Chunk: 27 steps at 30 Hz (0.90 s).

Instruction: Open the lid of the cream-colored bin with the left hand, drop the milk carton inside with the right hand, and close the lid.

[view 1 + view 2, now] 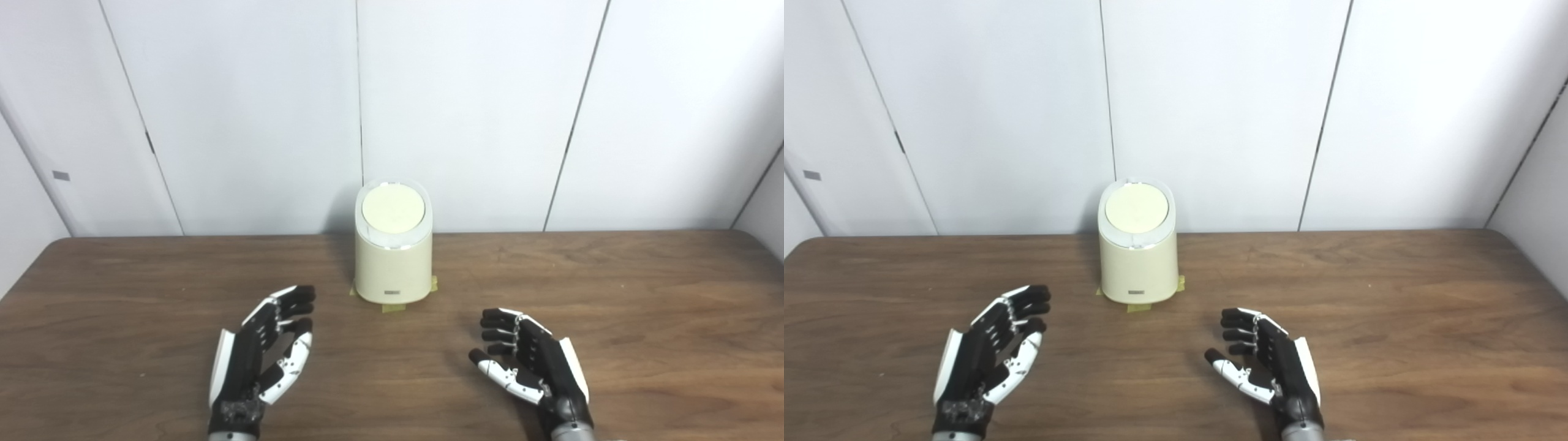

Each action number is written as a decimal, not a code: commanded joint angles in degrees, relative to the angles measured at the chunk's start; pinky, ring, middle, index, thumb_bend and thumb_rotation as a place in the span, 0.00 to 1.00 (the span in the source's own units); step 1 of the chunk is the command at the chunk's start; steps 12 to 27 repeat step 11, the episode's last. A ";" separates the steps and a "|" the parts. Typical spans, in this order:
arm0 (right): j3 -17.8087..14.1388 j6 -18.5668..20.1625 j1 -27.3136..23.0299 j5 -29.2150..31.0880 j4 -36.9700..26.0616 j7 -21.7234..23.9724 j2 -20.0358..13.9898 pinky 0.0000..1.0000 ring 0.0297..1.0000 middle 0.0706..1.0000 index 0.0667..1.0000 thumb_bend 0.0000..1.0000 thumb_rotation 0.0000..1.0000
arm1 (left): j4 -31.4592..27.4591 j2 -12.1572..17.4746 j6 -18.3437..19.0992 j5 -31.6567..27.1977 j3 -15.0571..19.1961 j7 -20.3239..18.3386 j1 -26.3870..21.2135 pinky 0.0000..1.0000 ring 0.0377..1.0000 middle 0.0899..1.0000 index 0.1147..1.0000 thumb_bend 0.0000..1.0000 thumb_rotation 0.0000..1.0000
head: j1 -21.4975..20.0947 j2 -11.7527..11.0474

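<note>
The cream-colored bin [392, 263] stands upright at the middle of the brown table [122, 294], near the wall, with its round lid [392, 208] closed. My left hand [263, 355] rests open and empty at the front left of the bin, apart from it. My right hand [530, 364] rests open and empty at the front right, also apart from it. No milk carton shows in either view.
Yellow tape pieces [392, 307] lie under the bin's base. A white panelled wall [465, 110] stands right behind the bin. The table's rounded corners show at the far left and far right.
</note>
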 commanded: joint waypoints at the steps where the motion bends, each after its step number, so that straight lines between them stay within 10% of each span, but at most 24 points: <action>1: -0.50 -1.46 -0.40 0.25 -1.11 -0.26 -0.20 0.60 0.66 0.67 0.64 0.32 0.11 | 0.64 -0.20 -2.78 -1.61 0.40 0.35 -0.15 0.65 0.72 0.73 0.70 0.17 0.13 | 0.11 -0.03; 27: -1.20 -2.48 -0.16 1.66 -0.54 0.25 -0.69 0.60 0.66 0.67 0.64 0.32 0.05 | 5.39 -0.11 -1.61 -5.81 2.43 -0.05 1.92 0.67 0.73 0.73 0.70 0.21 0.11 | 0.09 -0.30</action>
